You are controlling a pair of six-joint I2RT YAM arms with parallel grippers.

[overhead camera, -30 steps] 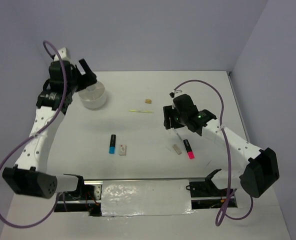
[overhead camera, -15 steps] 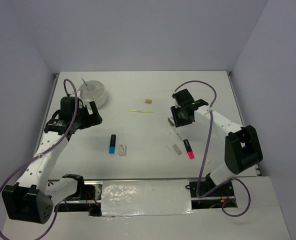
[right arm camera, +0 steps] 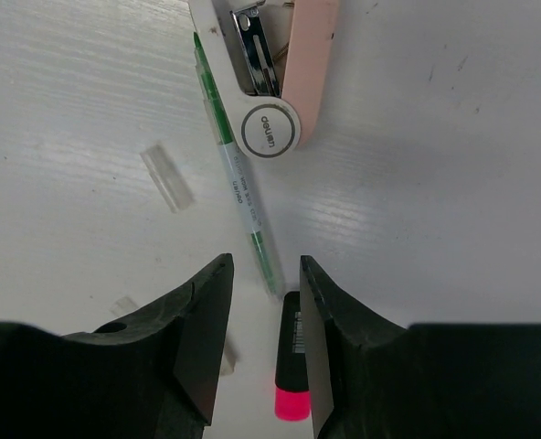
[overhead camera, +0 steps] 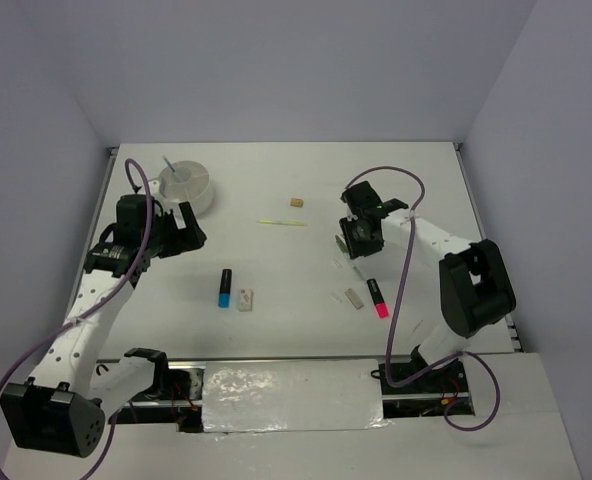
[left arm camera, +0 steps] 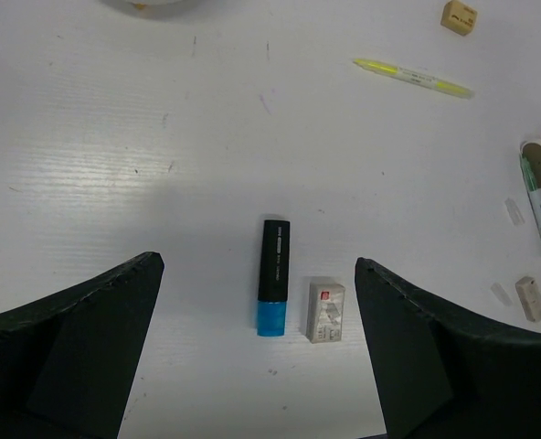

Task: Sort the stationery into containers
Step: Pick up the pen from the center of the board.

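Note:
The white divided cup (overhead camera: 190, 192) stands at the back left with a grey pen (overhead camera: 170, 166) sticking up in it. My left gripper (overhead camera: 184, 230) hovers near it, open and empty. In the left wrist view the gripper (left arm camera: 257, 265) looks down on the blue-and-black marker (left arm camera: 273, 288) and a white eraser (left arm camera: 325, 311). The yellow-green stick (overhead camera: 281, 222) and tan eraser (overhead camera: 296, 201) lie mid-table. My right gripper (right arm camera: 265, 262) is open narrowly, with the tip of a green-and-white pen (right arm camera: 241, 194) between its fingers. The pink highlighter (right arm camera: 291, 366) lies just beyond.
A pink-and-white stapler (right arm camera: 280, 73) lies next to the green-and-white pen. A grey eraser (overhead camera: 354, 298) and small clear plastic pieces (right arm camera: 168, 178) lie left of the highlighter. Grey walls close the table on three sides.
My left arm has drawn back from over the cup toward the near side, and the grey pen now stands in the cup. My right wrist has turned and shifted a little over the green-and-white pen.

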